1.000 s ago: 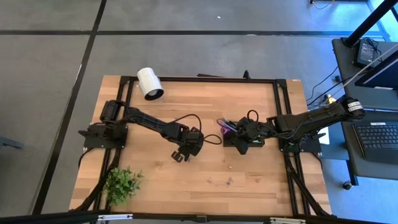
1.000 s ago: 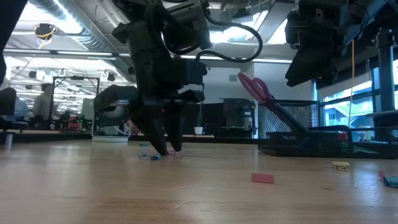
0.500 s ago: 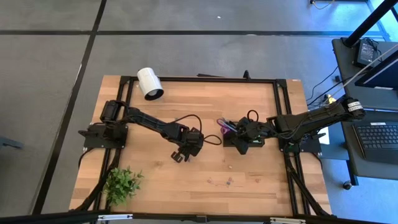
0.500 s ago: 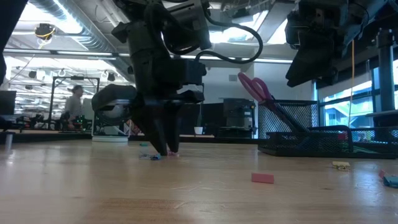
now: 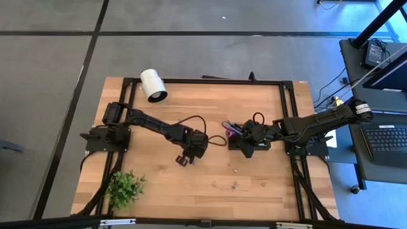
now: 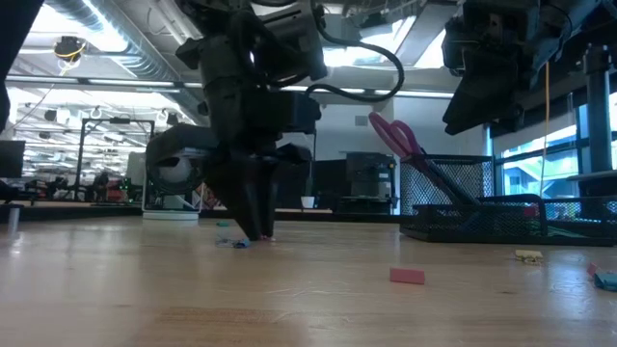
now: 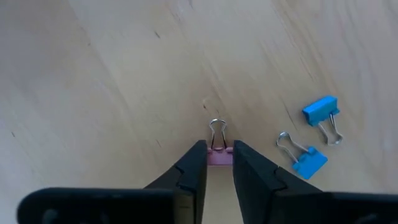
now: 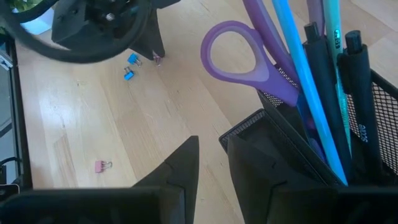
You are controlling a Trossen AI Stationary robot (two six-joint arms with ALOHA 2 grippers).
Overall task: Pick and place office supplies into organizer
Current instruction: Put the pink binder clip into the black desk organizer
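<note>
Left gripper (image 7: pixel 218 163) rested on the table (image 5: pixel 254 184), jaws nearly closed around a pink clip (image 7: pixel 219 155). Right gripper (image 8: pixel 211 163) hung over the organizer (image 8: pixel 292 155), jaws narrowly apart, holding nothing

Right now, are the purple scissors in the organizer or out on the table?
In. The purple scissors stand with handles up in the black mesh organizer, beside the pens, blades hidden inside.

pink clip (image 7: pixel 219 156) body half hidden between left tool (image 7: pixel 217 163) fingers

light: bright, even | shadows: soft | low view: backlit, dark arms
</note>
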